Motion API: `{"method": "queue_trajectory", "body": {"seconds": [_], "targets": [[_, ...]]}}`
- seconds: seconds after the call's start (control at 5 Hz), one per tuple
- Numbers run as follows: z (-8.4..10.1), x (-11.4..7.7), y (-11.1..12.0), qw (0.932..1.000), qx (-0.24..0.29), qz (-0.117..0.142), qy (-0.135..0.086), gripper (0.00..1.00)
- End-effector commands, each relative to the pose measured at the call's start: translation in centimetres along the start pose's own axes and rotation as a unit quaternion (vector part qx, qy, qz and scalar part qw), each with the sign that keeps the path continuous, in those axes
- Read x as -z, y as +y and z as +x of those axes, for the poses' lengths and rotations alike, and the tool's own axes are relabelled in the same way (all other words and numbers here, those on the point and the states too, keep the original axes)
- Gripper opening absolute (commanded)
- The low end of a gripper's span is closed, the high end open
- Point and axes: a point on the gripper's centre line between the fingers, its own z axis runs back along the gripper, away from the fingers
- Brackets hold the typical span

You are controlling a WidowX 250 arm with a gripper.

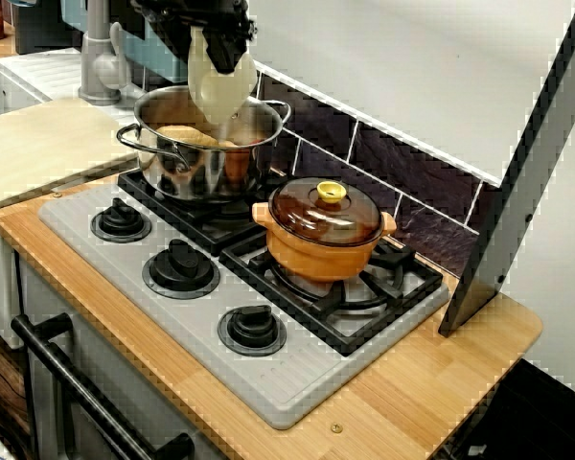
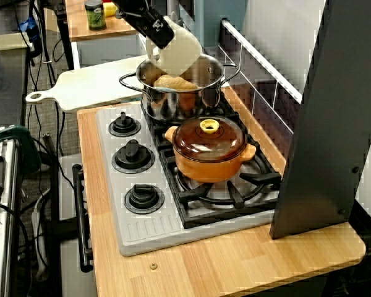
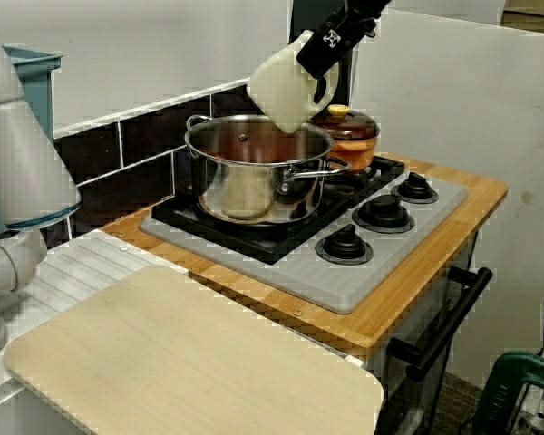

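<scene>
My gripper (image 1: 220, 38) hangs over the back burner, shut on a cream-white cup (image 1: 220, 88). The cup is tilted mouth down above a steel pot (image 1: 187, 168). A tan, bread-like item (image 1: 185, 134) lies inside the pot. From the stove's end, the gripper (image 2: 154, 26) holds the cup (image 2: 180, 49) over the pot's (image 2: 173, 106) far rim, above the tan item (image 2: 173, 81). Seen from the cutting-board side, the gripper (image 3: 331, 41) comes in from the upper right, and the cup (image 3: 286, 86) hangs just above the pot's (image 3: 295, 186) rim.
An orange pot with a brown lid and yellow knob (image 1: 323, 240) stands on the neighbouring burner. Three black knobs (image 1: 180, 268) line the stove front. A wooden cutting board (image 3: 190, 362) and a grey faucet (image 1: 98, 57) lie beyond the pot. A grey slanted panel (image 1: 517, 192) stands at the stove's end.
</scene>
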Motion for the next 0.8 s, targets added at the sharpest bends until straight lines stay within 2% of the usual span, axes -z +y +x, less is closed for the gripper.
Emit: {"method": "queue_trajectory", "body": {"seconds": [0.0, 0.6], "targets": [[1.1, -0.36, -0.24, 1.0, 0.002, -0.002, -0.006, 0.0], [1.45, -0.61, 0.15, 0.9999, 0.002, -0.006, 0.01, 0.0]]}}
